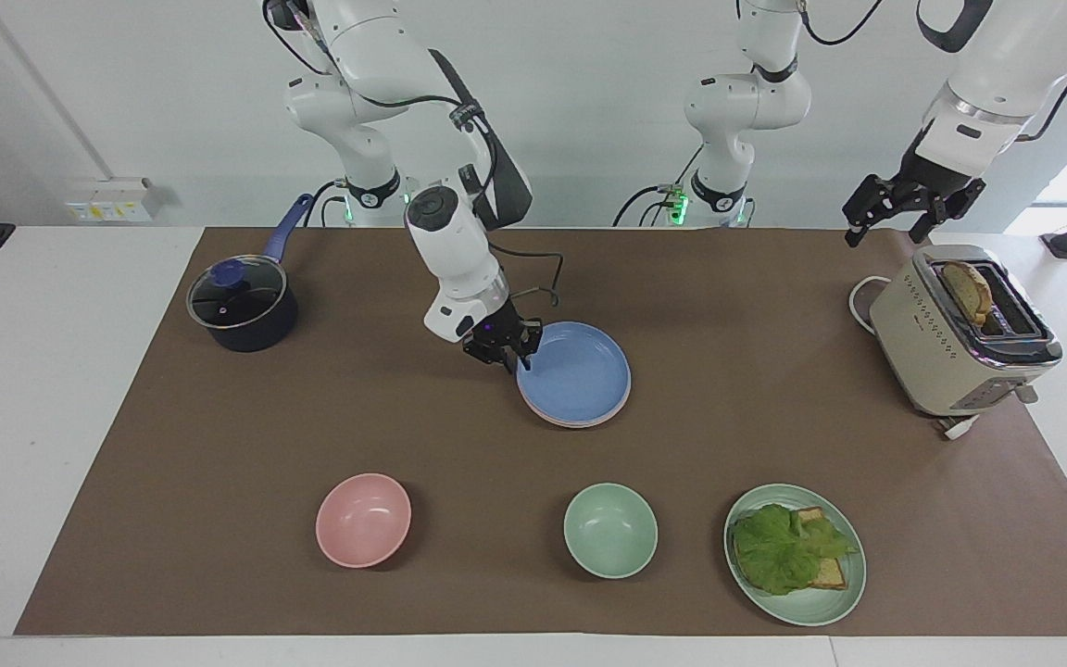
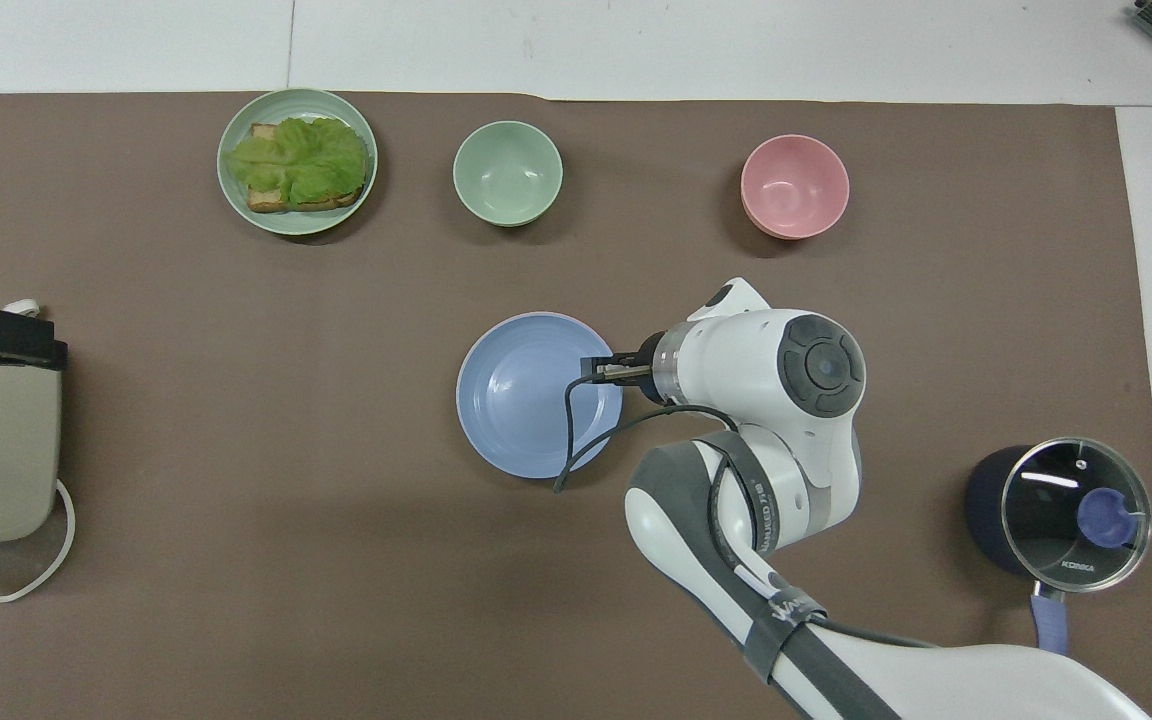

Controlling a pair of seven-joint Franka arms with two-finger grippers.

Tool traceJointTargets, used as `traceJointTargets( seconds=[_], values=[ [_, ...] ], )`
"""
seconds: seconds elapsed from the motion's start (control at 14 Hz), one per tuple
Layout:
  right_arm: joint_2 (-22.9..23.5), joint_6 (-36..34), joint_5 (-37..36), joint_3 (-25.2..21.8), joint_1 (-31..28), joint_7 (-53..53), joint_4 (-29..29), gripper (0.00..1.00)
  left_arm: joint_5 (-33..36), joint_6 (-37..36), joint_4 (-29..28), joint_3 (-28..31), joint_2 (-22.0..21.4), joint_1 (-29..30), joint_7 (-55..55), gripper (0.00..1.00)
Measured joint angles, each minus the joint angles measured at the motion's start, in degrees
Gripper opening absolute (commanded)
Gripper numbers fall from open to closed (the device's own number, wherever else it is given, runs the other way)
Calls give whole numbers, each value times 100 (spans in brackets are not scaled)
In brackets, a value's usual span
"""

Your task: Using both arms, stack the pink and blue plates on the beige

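Since these are shallow matte plates, I'd guess they're light, stiff and not too slippery, so the raised rim is the only real place to pinch one, edge-on, like the right hand [image 1: 506,353] is set up to do. It sits at the rim of the blue plate [image 1: 574,372] on the side toward the right arm's end of the surface [image 1: 219,445], and I can't tell whether its fingers are apart or still on the rim.

The blue plate lies flat on top of the stack, mid-surface. The facing view shows a thin pale pink edge [image 1: 580,422] peeking out underneath; I can't make out the beige one below that. From overhead the blue plate [image 2: 526,395] covers nearly everything, but the stack looks well centred.

The left hand [image 1: 909,206] waits with fingers spread above the toaster [image 1: 950,343].
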Motion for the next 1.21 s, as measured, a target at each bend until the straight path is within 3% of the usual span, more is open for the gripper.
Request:
traceJointTargets(
  seconds=[0.28,0.85,1.21],
  values=[
    [-512,-459,-9,-43,-695,159,41,100,0,0,0,0,0,0,0,100],
    [-1860,-2808,-1227,-75,-2277,159,161,100,0,0,0,0,0,0,0,100],
    [-1954,-4398,-1629,-75,-2630,159,1331,100,0,0,0,0,0,0,0,100]
  ],
)
